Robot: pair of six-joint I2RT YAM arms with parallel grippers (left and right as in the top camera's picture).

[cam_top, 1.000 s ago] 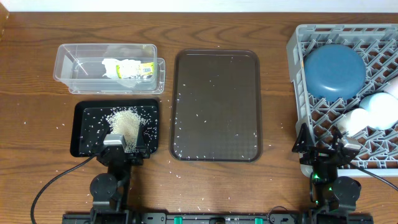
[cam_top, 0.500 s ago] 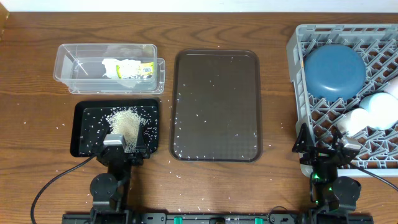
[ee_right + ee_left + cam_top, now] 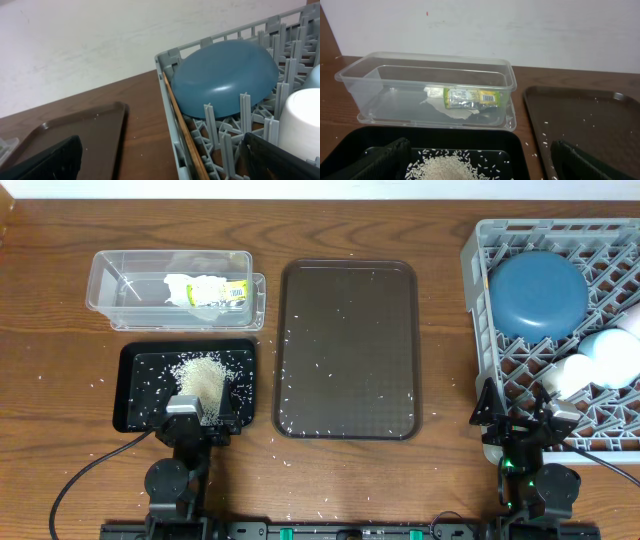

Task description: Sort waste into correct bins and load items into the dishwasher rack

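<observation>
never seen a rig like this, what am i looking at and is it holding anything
These are two robot arms at a wooden table. One picture looks down from above; the other two come from wrist cameras. The left gripper and right gripper are open and hold nothing. On the left, a clear tub holds a wrapper and paper scrap, and a black tray holds rice. A brown tray sits in the middle. The grey rack on the right carries a dark blue dish, a light blue bowl, a cup and chopsticks.
</observation>
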